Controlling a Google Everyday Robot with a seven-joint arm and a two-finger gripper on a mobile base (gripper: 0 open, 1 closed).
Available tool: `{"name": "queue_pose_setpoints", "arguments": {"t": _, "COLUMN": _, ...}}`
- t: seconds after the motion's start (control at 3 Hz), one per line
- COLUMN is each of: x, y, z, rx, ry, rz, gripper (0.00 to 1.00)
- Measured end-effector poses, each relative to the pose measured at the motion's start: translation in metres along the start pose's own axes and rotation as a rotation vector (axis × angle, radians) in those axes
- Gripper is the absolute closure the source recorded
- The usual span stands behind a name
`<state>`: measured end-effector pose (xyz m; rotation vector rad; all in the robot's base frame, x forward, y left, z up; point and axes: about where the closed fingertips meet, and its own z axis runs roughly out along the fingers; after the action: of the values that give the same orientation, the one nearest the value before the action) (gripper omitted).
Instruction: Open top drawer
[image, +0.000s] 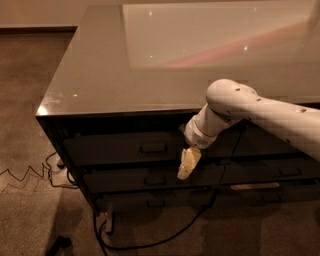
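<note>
Dim and amber all over, lit seemingly from above: broad pale glare, bright specks and a pinkish streak across the glossy cabinet top (100, 75), with a hot glint at its front left corner. Falls into deep shadow under the overhang, leaving the top drawer (110, 150) nearly black and its pull (153, 148) barely readable. Brightest at the pale gripper (188, 164), hanging before the dark fronts just right of that pull, and along the white arm (260, 112); murky on the floor (25, 100).
</note>
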<state>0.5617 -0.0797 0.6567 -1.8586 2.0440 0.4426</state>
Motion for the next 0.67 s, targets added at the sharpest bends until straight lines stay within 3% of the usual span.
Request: {"name": "queue_pose_setpoints", "arguments": {"t": 0.67, "x": 0.0041, "y": 0.0031, "z": 0.0078, "rx": -0.030, "ry": 0.025, "rz": -0.001, "gripper": 0.41}}
